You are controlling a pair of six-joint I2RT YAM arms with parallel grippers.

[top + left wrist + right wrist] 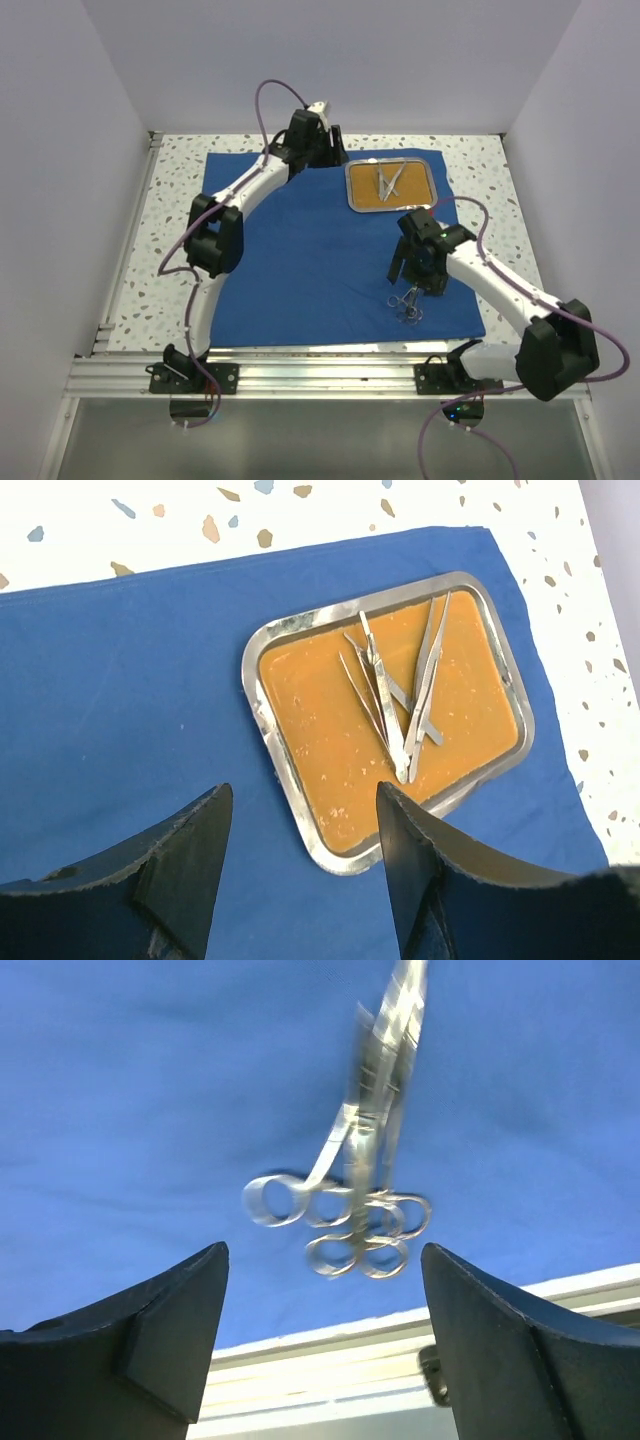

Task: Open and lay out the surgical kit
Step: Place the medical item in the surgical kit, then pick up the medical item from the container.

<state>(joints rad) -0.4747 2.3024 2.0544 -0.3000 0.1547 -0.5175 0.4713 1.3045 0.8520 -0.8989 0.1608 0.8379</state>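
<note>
The royal-blue cloth wrap (300,270) lies opened and spread flat over the speckled terrazzo table (165,200), a matte woven sheet, roughly rectangular, with its near edge along the aluminium rail (330,365). On the cloth's far right corner sits the steel tray (252,695), a rounded rectangle with a polished raised rim and a dull orange-brown, faintly flecked floor; in the top view its long axis runs left to right. Inside it lie several thin silver tweezers and forceps (400,705), crossing one another in a loose fan, their long axes running roughly far to near across the tray. A second cluster, ring-handled scissors and forceps (360,1210), rests on the bare cloth close to its near right edge, overlapping; the finger rings face the rail and the slender shanks point away toward the far side. This cluster is somewhat blurred in the right wrist view. The left gripper (303,798) hangs above the cloth just beside the tray, jaws spread and empty. The right gripper (325,1260) hovers over the ringed cluster, jaws likewise parted and holding nothing.
</note>
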